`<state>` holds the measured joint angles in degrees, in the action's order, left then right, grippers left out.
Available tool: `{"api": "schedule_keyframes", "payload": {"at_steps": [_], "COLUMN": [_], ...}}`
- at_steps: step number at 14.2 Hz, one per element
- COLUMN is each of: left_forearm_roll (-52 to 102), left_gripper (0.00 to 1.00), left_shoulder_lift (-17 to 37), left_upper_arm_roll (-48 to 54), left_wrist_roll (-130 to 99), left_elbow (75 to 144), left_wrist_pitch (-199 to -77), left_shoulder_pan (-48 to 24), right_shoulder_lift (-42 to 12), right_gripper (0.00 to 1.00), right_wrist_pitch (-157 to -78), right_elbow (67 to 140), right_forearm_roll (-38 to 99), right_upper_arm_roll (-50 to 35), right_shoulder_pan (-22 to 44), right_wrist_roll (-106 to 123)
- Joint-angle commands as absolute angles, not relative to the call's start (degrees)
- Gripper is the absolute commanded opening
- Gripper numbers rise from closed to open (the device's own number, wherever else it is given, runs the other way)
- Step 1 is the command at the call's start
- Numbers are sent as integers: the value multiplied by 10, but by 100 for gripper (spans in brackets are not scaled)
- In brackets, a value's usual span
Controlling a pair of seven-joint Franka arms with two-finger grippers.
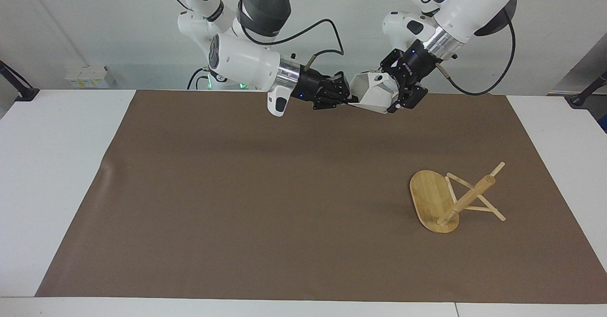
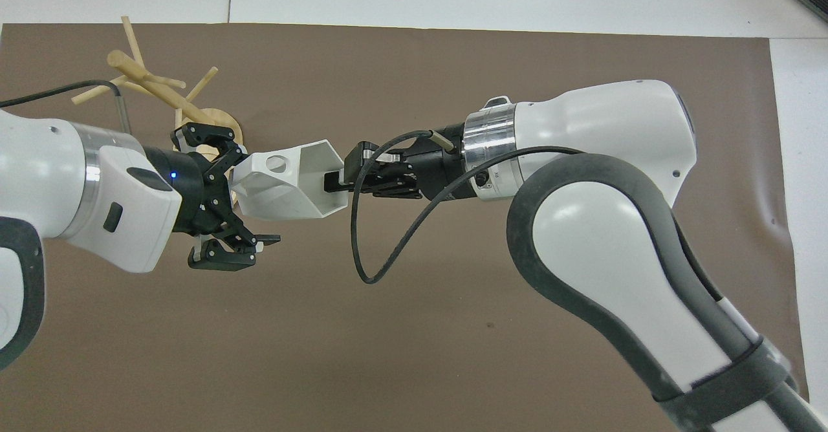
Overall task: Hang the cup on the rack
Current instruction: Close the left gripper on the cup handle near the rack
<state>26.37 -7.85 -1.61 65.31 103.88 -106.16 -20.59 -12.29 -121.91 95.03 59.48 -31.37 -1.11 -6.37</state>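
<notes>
Two grippers meet in the air above the brown mat (image 1: 237, 203), at the robots' end of the table, with the cup (image 1: 374, 93) between them. The right gripper (image 1: 350, 99) is pinched tight on the cup's rim wall — one fingertip inside the mouth, the other outside, as the overhead view shows (image 2: 331, 183). It holds the cup (image 2: 284, 186) on its side, mouth turned toward the right gripper and handle end pointing away from it, toward the left gripper. The round hole in the blocky handle faces upward.

The left gripper (image 1: 396, 89) has its fingers spread wide on either side of the cup's handle end. In the overhead view (image 2: 249, 202) one finger lies against the cup's upper edge by the handle, while the other stands apart from the cup; whether the first truly touches cannot be told. The left gripper grips nothing.

The rack (image 1: 450, 198) stands upright on the mat toward the left arm's end of the table, well apart from both grippers and below their height. Its oval base lies flat and its post rises with the pegs sticking out from it. From overhead, the left gripper covers part of the rack (image 2: 152, 86) base.
</notes>
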Motion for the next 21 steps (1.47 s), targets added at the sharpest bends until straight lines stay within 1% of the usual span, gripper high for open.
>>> {"api": "schedule_keyframes", "payload": {"at_steps": [1, 2, 3, 4, 9, 10, 11, 13, 14, 16, 18, 21], "left_forearm_roll": [269, 267, 267, 267, 267, 267, 266, 266, 265, 264, 260, 223], "left_gripper": [45, 15, 3, 0, 0, 0, 0, 0, 0, 0, 0, 0], "left_shoulder_lift": [-88, -88, -88, -88, -88, -88, -88, -88, -88, -89, -88, -89], "left_upper_arm_roll": [-22, -21, -21, -21, -22, -22, -23, -22, -23, -23, -24, -24], "left_wrist_roll": [642, 642, 642, 642, 631, 621, 618, 618, 616, 599, 587, 535], "left_elbow": [1056, 1056, 1056, 1057, 1057, 1057, 1057, 1057, 1057, 1058, 1059, 1063], "left_wrist_pitch": [-1078, -1080, -1083, -1083, -1082, -1079, -1078, -1079, -1079, -1080, -1083, -1085], "left_shoulder_pan": [-217, -217, -217, -217, -217, -216, -215, -213, -213, -211, -207, -202], "right_shoulder_lift": [-125, -126, -125, -125, -125, -125, -125, -125, -125, -125, -124, -124], "right_gripper": [0, 0, 0, 0, 0, 10, 26, 48, 63, 76, 100, 100], "right_wrist_pitch": [-1230, -1230, -1230, -1230, -1230, -1233, -1239, -1239, -1239, -1240, -1247, -1247], "right_elbow": [947, 947, 947, 947, 947, 947, 947, 947, 947, 947, 948, 947], "right_forearm_roll": [600, 600, 600, 600, 598, 598, 598, 598, 597, 594, 593, 593], "right_upper_arm_roll": [-322, -322, -322, -322, -322, -322, -323, -323, -323, -323, -323, -323], "right_shoulder_pan": [-15, -15, -15, -15, -15, -14, -14, -14, -14, -14, -14, -14], "right_wrist_roll": [-79, -81, -81, -83, -84, -84, -83, -81, -78, -76, -79, -83]}}
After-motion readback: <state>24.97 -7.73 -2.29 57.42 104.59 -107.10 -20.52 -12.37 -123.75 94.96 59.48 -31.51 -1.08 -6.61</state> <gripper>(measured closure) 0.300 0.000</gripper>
